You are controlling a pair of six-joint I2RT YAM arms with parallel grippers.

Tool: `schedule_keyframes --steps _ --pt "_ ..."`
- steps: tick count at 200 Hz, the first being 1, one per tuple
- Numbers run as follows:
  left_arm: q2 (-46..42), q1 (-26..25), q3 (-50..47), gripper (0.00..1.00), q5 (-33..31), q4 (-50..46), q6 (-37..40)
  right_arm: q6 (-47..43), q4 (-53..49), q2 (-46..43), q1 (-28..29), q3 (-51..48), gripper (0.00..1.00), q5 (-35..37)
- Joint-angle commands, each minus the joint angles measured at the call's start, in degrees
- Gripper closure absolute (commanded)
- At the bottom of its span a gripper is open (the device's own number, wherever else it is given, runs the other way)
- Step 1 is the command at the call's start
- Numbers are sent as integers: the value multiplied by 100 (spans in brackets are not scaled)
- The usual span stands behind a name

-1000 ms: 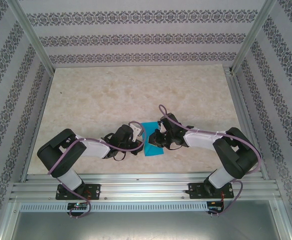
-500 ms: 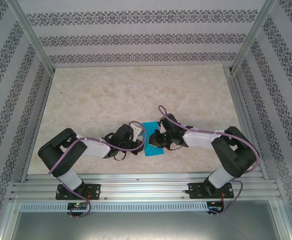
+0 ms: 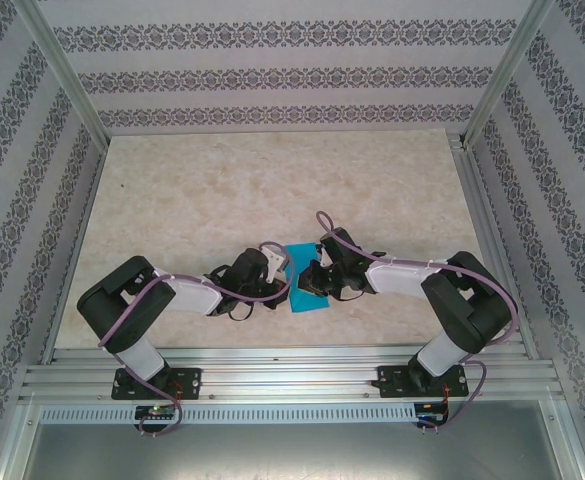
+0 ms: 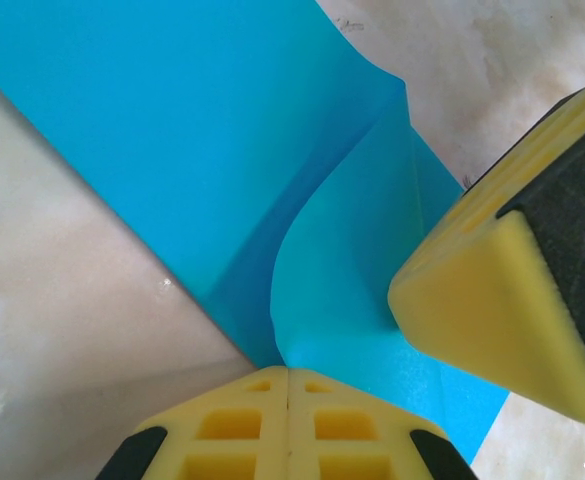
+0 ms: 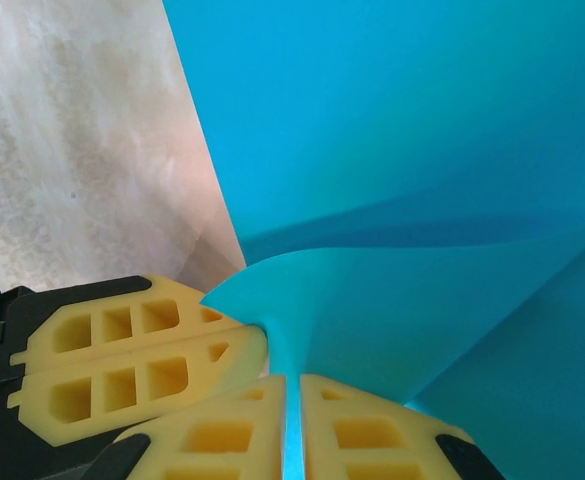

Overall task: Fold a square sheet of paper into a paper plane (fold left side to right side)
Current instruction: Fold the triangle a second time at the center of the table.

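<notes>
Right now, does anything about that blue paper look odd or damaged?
Nothing damaged. The square sheet of paper isn't lying flat: one flap curls up, pinched in the left gripper, probably a fold underway.

Curled cyan sheet of paper edge, seemingly pinched between left gripper pads.

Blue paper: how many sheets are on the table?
1. The square sheet of paper lies near the table's front edge, gripped by the left gripper. Another sheet underneath could be hidden.
</notes>
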Motion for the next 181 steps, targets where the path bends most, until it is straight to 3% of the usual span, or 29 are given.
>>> schedule_keyframes --steps 1,181 --pt "177 72 159 100 -189 2 -10 9 126 105 85 61 87 104" --pt "191 68 164 100 -384 -86 -70 228 507 447 110 -285 88 131"
